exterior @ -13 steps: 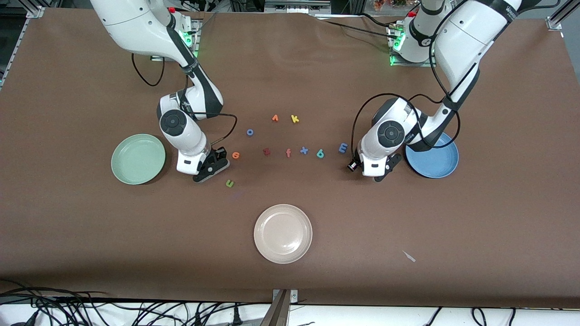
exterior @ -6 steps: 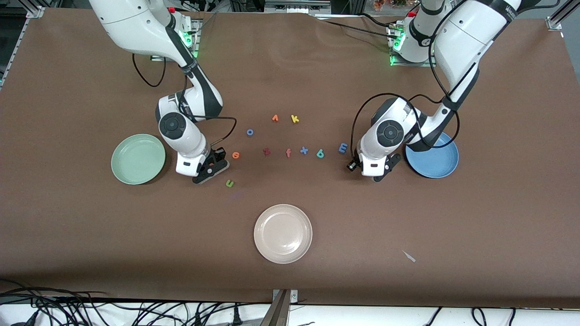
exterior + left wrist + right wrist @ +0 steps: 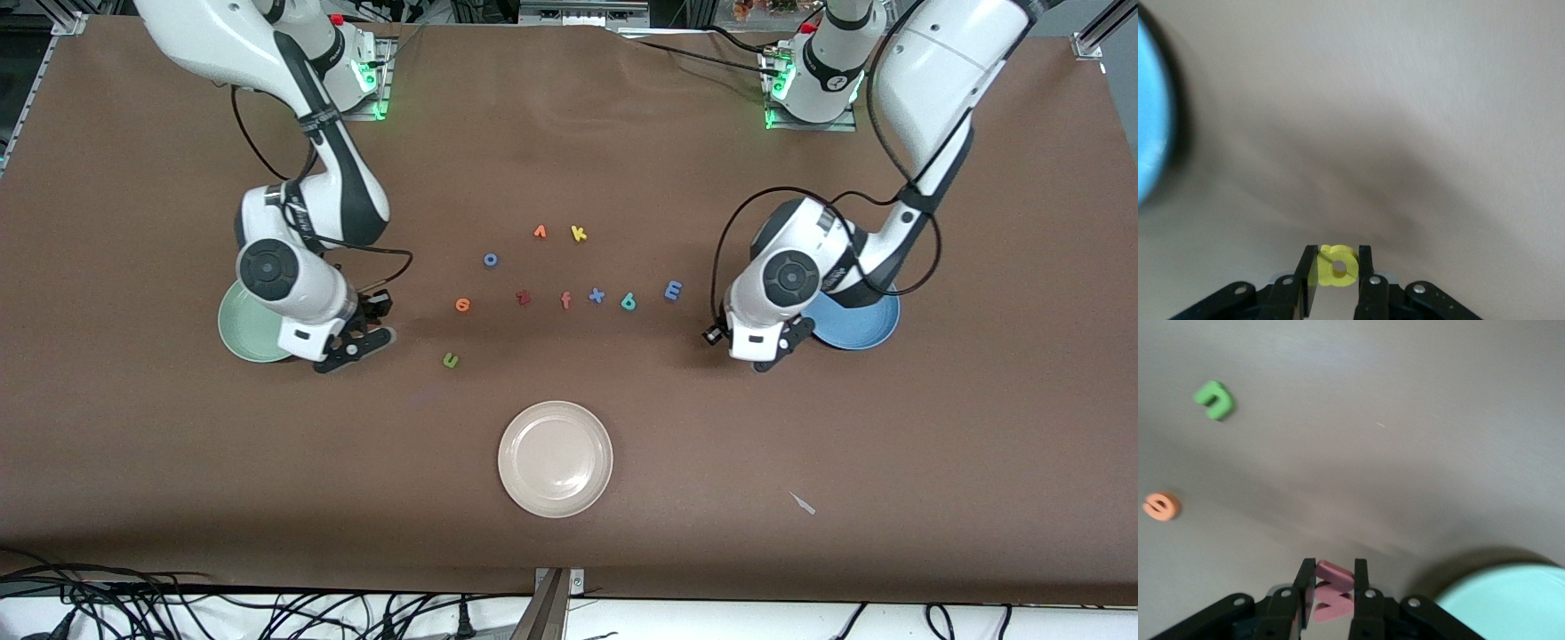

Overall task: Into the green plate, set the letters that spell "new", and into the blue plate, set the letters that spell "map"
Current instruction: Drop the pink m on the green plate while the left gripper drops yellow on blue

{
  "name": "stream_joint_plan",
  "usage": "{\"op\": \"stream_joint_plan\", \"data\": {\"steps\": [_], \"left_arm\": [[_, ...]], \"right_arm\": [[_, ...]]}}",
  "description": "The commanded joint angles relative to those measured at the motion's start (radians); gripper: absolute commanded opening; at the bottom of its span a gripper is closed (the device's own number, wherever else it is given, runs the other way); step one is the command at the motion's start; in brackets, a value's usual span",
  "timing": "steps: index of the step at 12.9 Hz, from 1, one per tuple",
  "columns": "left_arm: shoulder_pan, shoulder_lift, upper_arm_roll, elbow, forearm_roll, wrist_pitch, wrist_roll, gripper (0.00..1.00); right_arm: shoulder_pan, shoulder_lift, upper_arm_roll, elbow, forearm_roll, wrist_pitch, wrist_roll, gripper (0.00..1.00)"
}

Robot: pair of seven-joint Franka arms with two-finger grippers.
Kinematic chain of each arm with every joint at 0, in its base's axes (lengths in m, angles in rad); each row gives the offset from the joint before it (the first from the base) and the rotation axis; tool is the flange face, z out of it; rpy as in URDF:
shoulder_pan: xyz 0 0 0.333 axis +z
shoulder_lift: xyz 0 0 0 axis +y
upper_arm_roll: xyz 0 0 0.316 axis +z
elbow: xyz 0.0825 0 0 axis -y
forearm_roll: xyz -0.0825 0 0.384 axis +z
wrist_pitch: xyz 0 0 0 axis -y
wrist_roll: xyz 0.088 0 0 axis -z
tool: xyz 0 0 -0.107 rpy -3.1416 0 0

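- Since a second ago, we see the right gripper point(image 3: 1329, 587) carried from beside the orange "e" point(image 3: 462, 305) to the edge of the green plate point(image 3: 244, 342), clamped on the pinkish-red "w" point(image 3: 1332, 600).
- Our left gripper point(image 3: 1336, 270) has shifted toward the blue plate point(image 3: 867, 324), pinching the yellow loop-and-stem letter point(image 3: 1337, 267) above the table point(image 3: 569, 133) just beside that plate.
- We find the green "n" point(image 3: 451, 360) nearer the front camera than the "e".
- Blue "m" point(image 3: 673, 290) and the teal loop-and-stem letter point(image 3: 629, 302) lie in the row.
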Motion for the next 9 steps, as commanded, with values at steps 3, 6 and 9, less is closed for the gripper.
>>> {"op": "stream_joint_plan", "data": {"steps": [3,6,9], "left_arm": [[0.146,-0.090,-0.013,0.026,-0.047,-0.209,0.346,0.00],[0.264,-0.101,-0.011,0.019,-0.045,-0.269,0.602,0.00],[0.362,-0.072,-0.008,-0.006,-0.028,-0.268,0.794,0.00]], "right_arm": [[0.002,-0.088,-0.116,-0.133,0.006,0.008,-0.054,0.00],[0.001,-0.051,-0.188,-0.135,0.004,0.006,-0.052,0.00],[-0.016,-0.007,-0.211,-0.128,0.009,0.028,-0.039,0.00]]}}
